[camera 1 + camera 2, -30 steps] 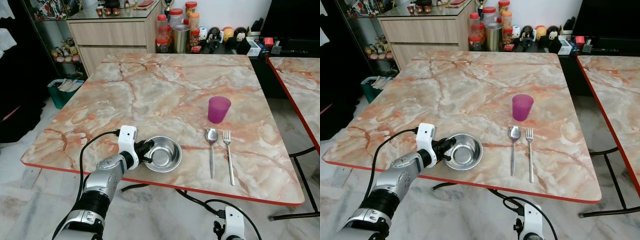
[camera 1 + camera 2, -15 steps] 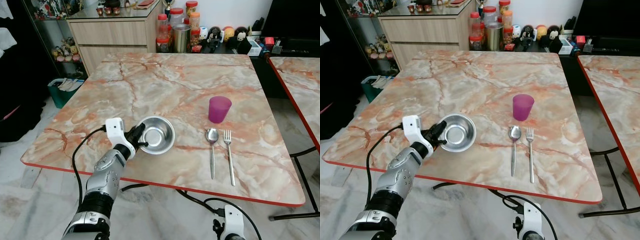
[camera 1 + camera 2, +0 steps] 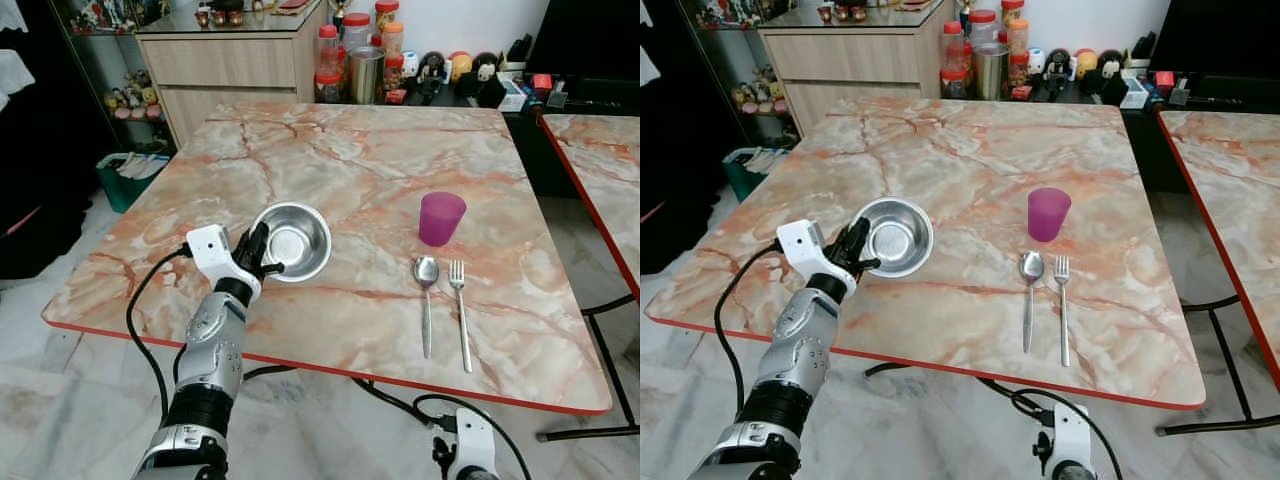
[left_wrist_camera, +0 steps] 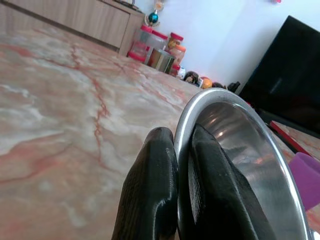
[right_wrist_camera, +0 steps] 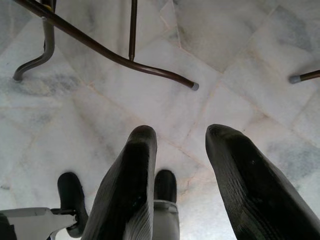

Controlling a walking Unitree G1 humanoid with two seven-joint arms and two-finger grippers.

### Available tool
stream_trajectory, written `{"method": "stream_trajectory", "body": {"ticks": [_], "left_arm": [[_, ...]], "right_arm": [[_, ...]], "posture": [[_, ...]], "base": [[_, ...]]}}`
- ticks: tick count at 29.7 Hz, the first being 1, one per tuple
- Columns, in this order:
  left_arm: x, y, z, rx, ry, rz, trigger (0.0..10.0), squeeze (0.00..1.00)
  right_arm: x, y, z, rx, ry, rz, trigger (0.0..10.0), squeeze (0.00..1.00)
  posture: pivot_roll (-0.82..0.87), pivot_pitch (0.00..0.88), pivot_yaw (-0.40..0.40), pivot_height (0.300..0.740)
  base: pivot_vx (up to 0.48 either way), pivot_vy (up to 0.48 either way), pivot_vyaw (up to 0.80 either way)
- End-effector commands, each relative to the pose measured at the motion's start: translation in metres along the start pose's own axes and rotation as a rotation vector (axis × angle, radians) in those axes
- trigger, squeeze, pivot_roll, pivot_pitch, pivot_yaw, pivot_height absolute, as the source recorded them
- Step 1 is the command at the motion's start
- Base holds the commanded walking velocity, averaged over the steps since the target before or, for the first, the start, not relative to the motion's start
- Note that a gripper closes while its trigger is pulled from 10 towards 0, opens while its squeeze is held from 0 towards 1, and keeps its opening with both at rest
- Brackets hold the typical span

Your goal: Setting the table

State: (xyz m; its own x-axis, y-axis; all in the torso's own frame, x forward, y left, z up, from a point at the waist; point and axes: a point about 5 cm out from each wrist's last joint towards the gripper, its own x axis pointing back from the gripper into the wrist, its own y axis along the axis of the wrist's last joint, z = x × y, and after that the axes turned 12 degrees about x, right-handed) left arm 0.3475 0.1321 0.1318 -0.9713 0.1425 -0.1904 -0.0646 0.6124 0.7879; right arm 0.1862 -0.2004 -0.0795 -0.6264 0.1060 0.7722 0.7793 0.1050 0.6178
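The round steel bowl (image 3: 291, 240) is held tilted above the near left of the marble-patterned worktop (image 3: 340, 160), its rim pinched between the left gripper (image 3: 262, 254) fingers (image 4: 150, 185). Well to its right stands the purple plastic cup (image 3: 440, 218); nearer than the cup lie the metal spoon (image 3: 425, 300) and, just right of it, the metal fork (image 3: 458, 308), side by side.

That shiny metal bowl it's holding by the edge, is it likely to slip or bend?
The metal bowl looks thin, stiff steel, so probably light and unlikely to bend. Its polished surface may be slippery: the left gripper pinches just the rim, one finger inside and one outside, so it could swivel or slide. Dropped, it would likely clatter, not break.
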Motion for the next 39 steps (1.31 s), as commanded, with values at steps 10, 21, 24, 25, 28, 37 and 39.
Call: {"method": "stream_trajectory", "body": {"ticks": [10,21,24,25,28,37,39], "left_arm": [[-0.0052,0.0015,-0.0014,-0.054,-0.015,0.002,10.0,0.00],[-0.0081,0.0042,-0.0013,-0.059,-0.015,-0.007,10.0,0.00],[-0.0078,0.0051,-0.0013,-0.058,-0.012,-0.015,10.0,0.00],[-0.0076,0.0054,-0.0012,-0.058,-0.011,-0.017,10.0,0.00],[-0.0075,0.0056,-0.0009,-0.058,-0.010,-0.018,10.0,0.00],[-0.0075,0.0059,-0.0005,-0.052,-0.005,-0.026,10.0,0.00],[-0.0073,0.0051,-0.0015,-0.052,-0.012,-0.024,10.0,0.00]], "right_arm": [[-0.0011,0.0039,0.0010,-0.021,0.006,-0.003,10.0,0.00],[-0.0003,0.0012,0.0043,-0.032,0.000,-0.004,10.0,0.00],[0.0000,-0.0003,0.0038,-0.035,0.001,0.001,10.0,0.00],[0.0000,-0.0008,0.0036,-0.037,0.000,0.006,10.0,0.00],[-0.0001,-0.0011,0.0033,-0.038,0.001,0.013,10.0,0.00],[-0.0005,0.0021,0.0017,0.006,0.005,-0.003,10.0,0.00],[-0.0005,0.0036,0.0014,0.029,0.004,-0.017,10.0,0.00]], "posture": [[0.02,0.000,0.025,0.740],[0.02,0.000,0.036,0.740],[0.03,0.000,0.030,0.740],[0.03,0.000,0.030,0.740],[0.03,0.000,0.029,0.740],[0.03,0.000,0.024,0.740],[0.02,0.000,0.026,0.740]], "base": [[0.000,-0.310,-0.31],[0.000,-0.327,0.00],[0.000,-0.340,0.00],[0.000,-0.341,0.00],[0.000,-0.341,-0.30],[0.000,-0.328,-0.46],[0.000,-0.298,0.20]]}}
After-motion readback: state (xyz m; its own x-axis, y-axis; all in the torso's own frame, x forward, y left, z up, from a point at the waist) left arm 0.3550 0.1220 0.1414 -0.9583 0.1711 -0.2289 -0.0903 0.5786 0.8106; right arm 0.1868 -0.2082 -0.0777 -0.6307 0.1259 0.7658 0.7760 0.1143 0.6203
